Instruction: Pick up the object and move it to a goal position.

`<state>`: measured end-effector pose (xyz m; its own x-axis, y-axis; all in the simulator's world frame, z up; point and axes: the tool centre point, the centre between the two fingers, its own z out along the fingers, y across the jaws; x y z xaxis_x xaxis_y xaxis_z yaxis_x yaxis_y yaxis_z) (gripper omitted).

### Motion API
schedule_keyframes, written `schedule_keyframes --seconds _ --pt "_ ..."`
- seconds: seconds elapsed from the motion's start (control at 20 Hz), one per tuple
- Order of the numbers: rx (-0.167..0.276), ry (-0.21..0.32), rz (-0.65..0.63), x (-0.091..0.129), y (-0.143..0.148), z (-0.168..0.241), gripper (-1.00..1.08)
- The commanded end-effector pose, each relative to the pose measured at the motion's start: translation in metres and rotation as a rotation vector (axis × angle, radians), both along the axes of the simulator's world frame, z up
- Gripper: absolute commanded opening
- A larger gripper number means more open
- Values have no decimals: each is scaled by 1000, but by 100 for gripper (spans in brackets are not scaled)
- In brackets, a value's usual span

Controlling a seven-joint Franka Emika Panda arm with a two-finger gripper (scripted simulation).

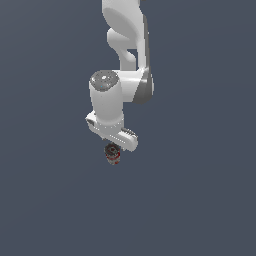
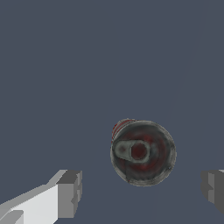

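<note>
The object is a small dark can (image 1: 113, 154) with a grey-ringed round end and red and white marks. In the exterior view it sits just below the white gripper (image 1: 116, 146), partly hidden by it, and the fingers are hidden there. In the wrist view the can's round end (image 2: 142, 152) faces the camera, with a pull tab on it. The gripper (image 2: 142, 190) is open; one grey fingertip (image 2: 70, 192) and the other (image 2: 213, 187) stand wide apart, and the can lies in line with the gap between them, beyond the tips and untouched.
A plain dark blue-grey surface (image 1: 200, 200) fills both views. The white arm (image 1: 127, 45) rises toward the top of the exterior view. No other objects and no goal marker show.
</note>
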<state>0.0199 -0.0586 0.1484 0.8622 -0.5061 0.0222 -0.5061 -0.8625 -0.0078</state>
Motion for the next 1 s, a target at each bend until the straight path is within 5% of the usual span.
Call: schedule_keyframes --seconds 0.0,0.95 --pt "3 8 -58 0 -4 -7 100" --pt "6 22 -160 -2 -12 -41 100"
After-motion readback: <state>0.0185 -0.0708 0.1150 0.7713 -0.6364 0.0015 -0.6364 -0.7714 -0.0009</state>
